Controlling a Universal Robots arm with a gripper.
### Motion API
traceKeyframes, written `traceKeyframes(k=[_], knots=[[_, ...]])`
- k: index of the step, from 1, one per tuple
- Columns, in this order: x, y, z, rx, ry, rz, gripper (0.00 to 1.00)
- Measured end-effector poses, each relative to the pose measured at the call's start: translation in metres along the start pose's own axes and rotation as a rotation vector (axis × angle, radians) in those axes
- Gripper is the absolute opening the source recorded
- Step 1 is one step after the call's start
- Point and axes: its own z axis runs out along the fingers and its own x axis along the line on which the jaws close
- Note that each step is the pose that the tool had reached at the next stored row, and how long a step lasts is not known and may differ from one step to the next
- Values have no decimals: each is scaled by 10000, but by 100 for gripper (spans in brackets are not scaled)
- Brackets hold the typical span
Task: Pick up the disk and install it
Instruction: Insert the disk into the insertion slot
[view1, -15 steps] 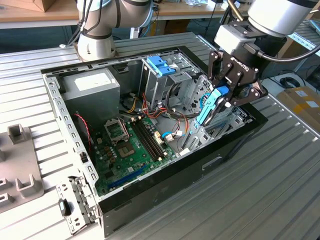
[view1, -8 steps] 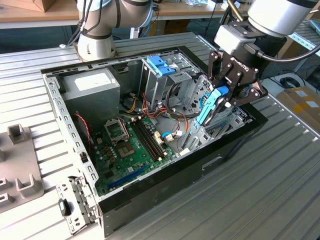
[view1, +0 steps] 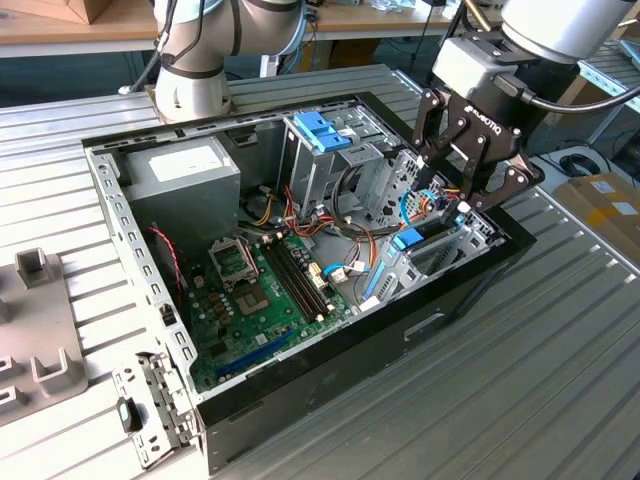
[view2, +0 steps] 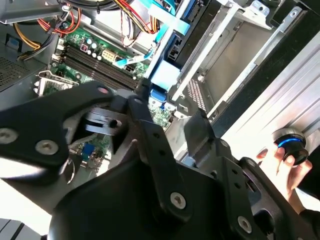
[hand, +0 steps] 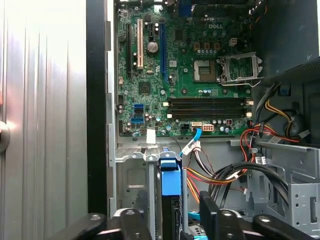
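Hovering over the case's right-hand bay, the fingers (view1: 455, 200) stand spread and empty, straddling the disk (hand: 170, 200), seated edge-up directly below them.

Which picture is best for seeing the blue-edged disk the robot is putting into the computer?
The first wrist view is best: the disk stands edge-on in its metal bay, blue frame facing the camera, just above the gripper. The exterior view shows just its blue end under the gripper. The second wrist view catches part of its blue frame beyond the black fingers.
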Motion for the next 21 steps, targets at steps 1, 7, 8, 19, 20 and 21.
traceKeyframes(k=[1,7,8,19,20,21], knots=[[0,0,-1,0,0,1,49],[19,-74,-1,-54,-60,1,24],[20,-115,-2,-80,-59,0,18],[24,-442,1,-220,-61,5,11],[23,-457,1,-224,-60,4,11],[23,-480,1,-230,-60,5,11]])
